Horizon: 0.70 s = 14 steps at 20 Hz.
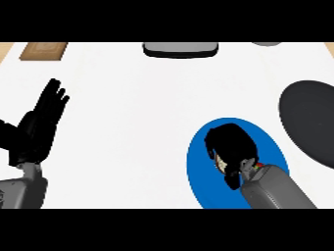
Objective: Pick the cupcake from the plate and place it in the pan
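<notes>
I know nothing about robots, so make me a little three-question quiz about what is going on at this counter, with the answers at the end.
1. True or false: the right hand is curled over something on the blue plate.
2. Which lies to the right of the blue plate?
A. the dark pan
B. the wooden board
C. the left hand
3. Fill in: the left hand is ____, fingers straight, holding nothing.

Key
1. True. The right hand covers what it holds; only a light sliver shows, likely the cupcake.
2. A.
3. Open. It rests at the view's left.
</notes>
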Available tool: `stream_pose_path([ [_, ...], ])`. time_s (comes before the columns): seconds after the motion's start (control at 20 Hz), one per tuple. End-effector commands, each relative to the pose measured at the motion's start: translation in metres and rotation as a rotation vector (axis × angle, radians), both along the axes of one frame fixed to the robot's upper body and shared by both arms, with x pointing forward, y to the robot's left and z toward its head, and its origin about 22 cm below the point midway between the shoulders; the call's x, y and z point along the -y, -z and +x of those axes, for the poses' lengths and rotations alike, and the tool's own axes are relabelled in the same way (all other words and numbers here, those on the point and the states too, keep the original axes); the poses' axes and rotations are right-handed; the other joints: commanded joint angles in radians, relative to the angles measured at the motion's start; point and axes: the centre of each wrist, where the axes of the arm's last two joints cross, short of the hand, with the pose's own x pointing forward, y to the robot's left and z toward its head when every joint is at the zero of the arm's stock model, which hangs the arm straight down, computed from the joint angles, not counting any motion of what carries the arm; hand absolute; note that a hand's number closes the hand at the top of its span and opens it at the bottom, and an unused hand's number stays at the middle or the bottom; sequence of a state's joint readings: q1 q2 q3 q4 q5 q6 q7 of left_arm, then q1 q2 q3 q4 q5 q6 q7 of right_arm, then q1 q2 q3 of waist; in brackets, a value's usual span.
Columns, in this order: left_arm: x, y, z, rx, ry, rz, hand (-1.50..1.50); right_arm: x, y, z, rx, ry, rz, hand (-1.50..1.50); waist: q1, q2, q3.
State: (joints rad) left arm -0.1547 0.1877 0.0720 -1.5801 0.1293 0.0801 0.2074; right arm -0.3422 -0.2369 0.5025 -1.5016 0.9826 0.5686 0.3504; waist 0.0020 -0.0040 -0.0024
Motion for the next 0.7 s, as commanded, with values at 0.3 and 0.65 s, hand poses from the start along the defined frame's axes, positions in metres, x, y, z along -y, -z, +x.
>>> stream_pose_path([
  [0.3, 0.009, -0.003, -0.004, -0.007, -0.029, -0.007, 0.0, 0.028, -0.004, -0.042, 0.013, -0.049, 0.121, 1.5, -0.017, -0.001, 0.002],
  [0.65, -0.008, 0.006, -0.02, -0.02, -0.036, -0.006, 0.0, 0.089, -0.033, -0.122, 0.158, -0.151, 0.236, 1.5, -0.038, -0.005, 0.002],
])
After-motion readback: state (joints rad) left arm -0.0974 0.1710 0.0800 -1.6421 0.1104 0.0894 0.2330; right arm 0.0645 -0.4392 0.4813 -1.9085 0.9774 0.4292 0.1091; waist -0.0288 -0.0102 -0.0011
